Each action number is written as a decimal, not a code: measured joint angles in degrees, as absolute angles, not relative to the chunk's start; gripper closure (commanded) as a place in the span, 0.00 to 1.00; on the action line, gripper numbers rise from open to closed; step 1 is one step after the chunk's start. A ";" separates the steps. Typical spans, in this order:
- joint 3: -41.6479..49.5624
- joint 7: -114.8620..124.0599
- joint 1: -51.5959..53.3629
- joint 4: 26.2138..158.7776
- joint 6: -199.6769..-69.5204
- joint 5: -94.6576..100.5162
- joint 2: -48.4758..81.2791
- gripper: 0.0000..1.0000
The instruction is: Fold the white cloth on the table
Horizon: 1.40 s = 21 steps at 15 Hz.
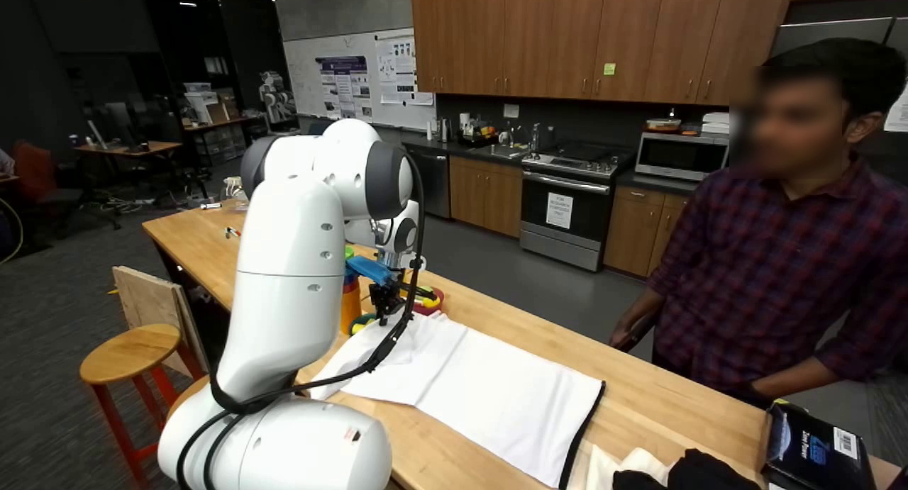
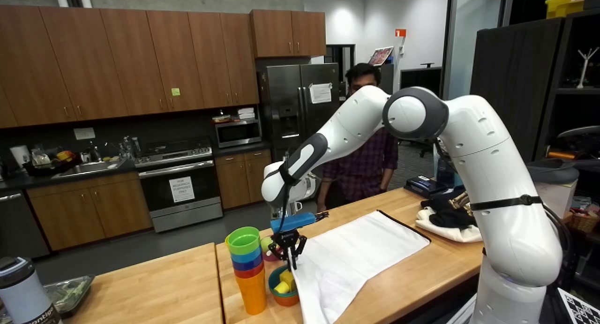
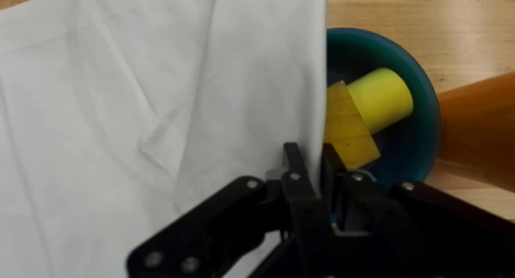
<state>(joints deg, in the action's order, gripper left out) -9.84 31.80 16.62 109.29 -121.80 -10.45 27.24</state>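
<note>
The white cloth (image 1: 511, 398) with a black hem at one end lies spread along the wooden table. It also shows in an exterior view (image 2: 361, 249) and fills the left of the wrist view (image 3: 120, 109), creased and wrinkled. My gripper (image 2: 291, 265) is at the cloth's end away from the black hem. In the wrist view its black fingers (image 3: 310, 153) stand on both sides of the raised cloth edge, close together, with the cloth filling the gap. The held end is lifted and drapes downward. The gripper is partly hidden by the cable in an exterior view (image 1: 386, 318).
A teal-rimmed bowl (image 3: 429, 117) with yellow blocks (image 3: 380, 99) sits beside the fingers, partly covered by the cloth. Stacked cups (image 2: 251, 291) stand close by. A red bowl (image 1: 441, 300) is behind. Black cloth (image 2: 450, 214) and a black box (image 1: 816, 447) lie farther off. A person stands alongside.
</note>
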 measured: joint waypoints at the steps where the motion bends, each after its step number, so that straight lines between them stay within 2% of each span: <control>1: -9.71 31.80 16.51 109.29 -121.75 -10.51 27.24 1.00; 7: -9.45 30.36 15.82 109.36 -121.10 -12.69 27.24 1.00; 11: -7.67 28.79 15.31 109.87 -116.32 -10.93 25.35 1.00; 21: -1.29 37.49 10.00 117.94 -100.20 3.96 4.80 1.00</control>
